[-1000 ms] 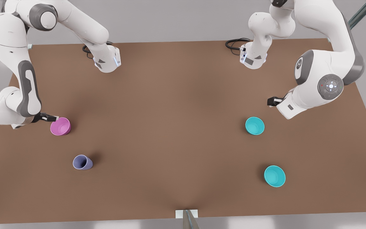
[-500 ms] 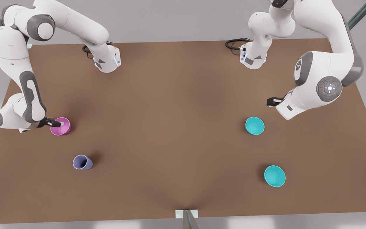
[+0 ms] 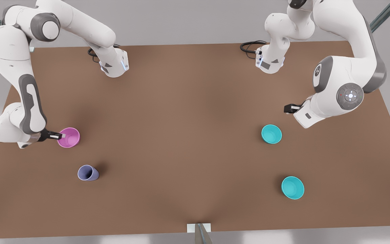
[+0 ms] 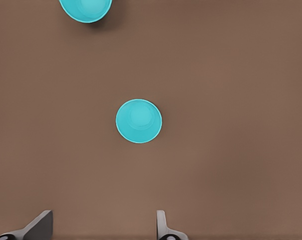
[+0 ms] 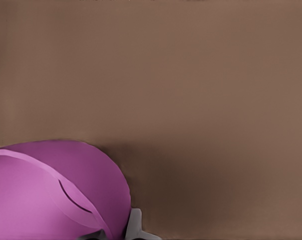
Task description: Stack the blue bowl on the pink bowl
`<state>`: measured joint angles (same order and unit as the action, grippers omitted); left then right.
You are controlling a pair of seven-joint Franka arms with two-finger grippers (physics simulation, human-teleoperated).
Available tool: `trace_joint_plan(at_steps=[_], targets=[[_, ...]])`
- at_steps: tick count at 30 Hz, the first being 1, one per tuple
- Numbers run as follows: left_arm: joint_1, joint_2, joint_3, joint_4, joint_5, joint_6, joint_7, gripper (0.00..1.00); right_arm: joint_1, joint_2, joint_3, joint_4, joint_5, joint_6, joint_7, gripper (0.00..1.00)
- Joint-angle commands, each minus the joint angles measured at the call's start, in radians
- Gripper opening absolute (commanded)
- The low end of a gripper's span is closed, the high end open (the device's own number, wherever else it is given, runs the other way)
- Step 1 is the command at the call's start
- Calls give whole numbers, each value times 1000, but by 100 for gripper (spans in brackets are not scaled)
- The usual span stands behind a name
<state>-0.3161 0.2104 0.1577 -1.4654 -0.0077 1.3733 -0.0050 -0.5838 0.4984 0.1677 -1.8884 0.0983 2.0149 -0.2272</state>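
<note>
Right claw (image 3: 60,136), at the front view's left, is clenched on the near rim of the pink bowl (image 3: 69,137); in the right wrist view one finger sits inside the pink bowl (image 5: 50,195) wall and the other outside it. Compared with half a second ago the bowl has shifted slightly toward the surface (image 3: 181,135) centre and looks larger and tilted, with less shadow contact beneath, so I judge it lifted clear or nearly so. A second ago the claw was only at the rim, so the grasp has been made within this interval. Left claw (image 3: 288,108), at the front view's right, hangs released above the surface, fingers (image 4: 40,226) spread wide in its wrist view; its arm has barely moved. The blue bowl (image 3: 271,134) stands upright directly ahead of that claw, apart from it; in the wrist view the blue bowl (image 4: 138,121) is centred beyond the fingers, with the second teal bowl (image 3: 293,187) farther out. Lavender cup (image 3: 88,173) lies just beyond the pink bowl, untouched. Judgement: the pink bowl is being relocated as the base; stacking not yet begun, blue bowl still ungrasped.
</note>
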Motion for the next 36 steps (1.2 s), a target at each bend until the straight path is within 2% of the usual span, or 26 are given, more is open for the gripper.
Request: trace_joint_plan(at_steps=[1,3,5,9,13,15,18,20,21,22,23,25,27,30,32,33,34,35,36], targets=[[0,-2,0,0,2,-2,5,100,4,-15,59,-6,49,-102,-6,21],[0,-2,0,0,2,1,5,100,5,-17,156,-28,93,-100,3,21],[0,0,0,0,2,1,5,100,44,-73,202,-84,175,-85,15,21],[-1,-2,0,0,2,-3,5,100,329,-120,202,-86,264,39,207,21],[0,0,0,0,2,-5,5,100,579,-35,202,6,385,229,524,21],[0,4,0,0,2,-3,7,100,712,44,202,63,412,413,748,21],[0,4,0,0,0,-5,7,100,846,199,196,233,422,508,1025,21],[0,7,0,0,0,-3,7,100,884,264,193,308,422,530,1091,21],[0,7,0,0,0,-3,7,100,918,296,173,348,419,533,1124,21],[0,7,0,0,0,-3,7,100,989,324,115,393,419,532,1164,21],[0,7,0,0,0,-3,7,100,1010,345,104,419,417,532,1184,21],[0,12,0,0,0,-2,7,100,1076,368,47,442,417,532,1201,21],[3,30,0,-1,-8,7,7,100,1110,399,26,468,416,530,1218,21],[14,44,3,-1,-8,42,7,100,1115,427,24,489,416,528,1223,21],[25,118,3,16,-17,44,10,100,1115,428,24,497,416,524,1221,21],[66,152,11,11,-115,72,13,100,1113,428,24,497,414,521,1220,82],[104,201,17,2,-167,81,68,100,1113,427,24,497,414,521,1220,100],[147,230,19,2,-167,96,146,100,1113,424,24,497,416,519,1220,100],[189,273,20,-16,-195,197,264,100,1110,419,24,497,416,518,1218,100]])
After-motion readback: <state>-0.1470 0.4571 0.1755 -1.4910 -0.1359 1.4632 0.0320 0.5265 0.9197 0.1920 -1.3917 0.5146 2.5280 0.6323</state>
